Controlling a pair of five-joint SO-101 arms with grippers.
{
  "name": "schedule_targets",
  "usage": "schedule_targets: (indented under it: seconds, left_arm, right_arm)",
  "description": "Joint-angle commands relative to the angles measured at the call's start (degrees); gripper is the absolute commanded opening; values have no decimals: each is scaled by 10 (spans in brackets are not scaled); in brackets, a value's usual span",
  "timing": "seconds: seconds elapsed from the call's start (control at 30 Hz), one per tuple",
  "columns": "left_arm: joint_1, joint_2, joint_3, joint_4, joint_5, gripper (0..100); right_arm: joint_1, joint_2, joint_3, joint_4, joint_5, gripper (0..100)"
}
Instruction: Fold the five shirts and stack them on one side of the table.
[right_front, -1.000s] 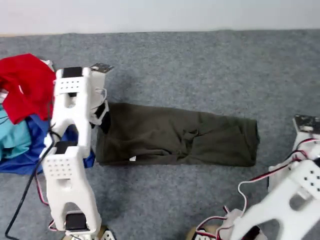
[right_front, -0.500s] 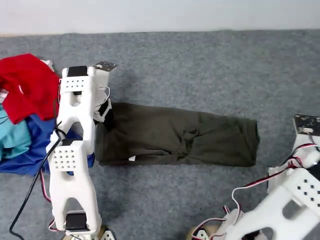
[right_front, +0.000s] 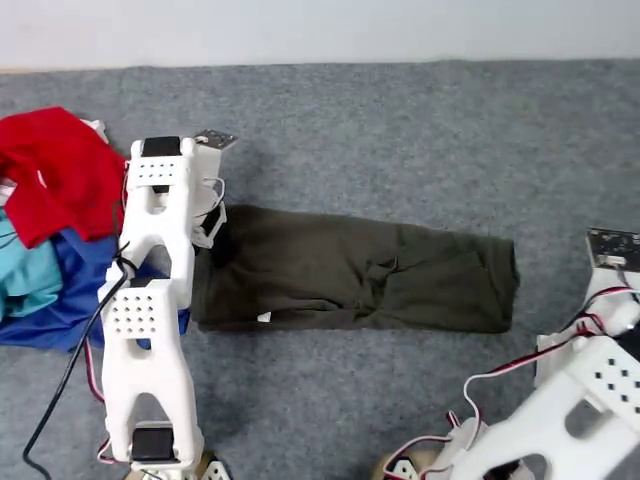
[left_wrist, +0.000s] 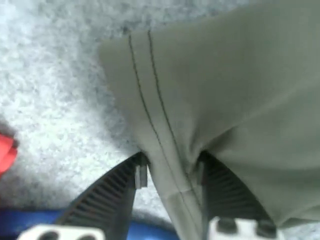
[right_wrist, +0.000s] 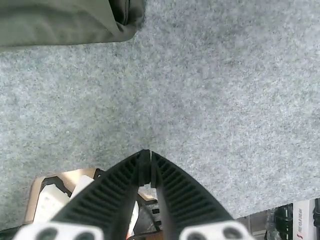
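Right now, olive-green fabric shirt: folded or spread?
Folded: the olive-green fabric shirt lies as a narrow band on the grey carpeted table, layers doubled at one end. Left tool is closing on the other.

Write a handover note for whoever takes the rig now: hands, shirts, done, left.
Left hand: closing on the left end of the olive shirt.
Right hand: shut, empty, over bare table near the shirt's other end.
The olive shirt lies mid-table as a long band. Red shirt, teal shirt, blue shirt are heaped at the left edge.
Done: no stack.
Left: finish this fold, fold the rest, stack.
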Motion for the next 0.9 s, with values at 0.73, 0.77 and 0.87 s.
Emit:
schedule_targets:
  seconds: [0.73, 0.77, 0.87]
  left_arm:
    - [153, -226, 76, 13, 11, 2]
    - [164, -251, 86, 13, 11, 2]
    - [200, -309, 103, 13, 11, 2]
  right_arm:
    - [2, -13, -4, -7, 0, 23]
    - [2, -14, -2, -7, -1, 23]
    - [2, -17, 18, -7, -1, 23]
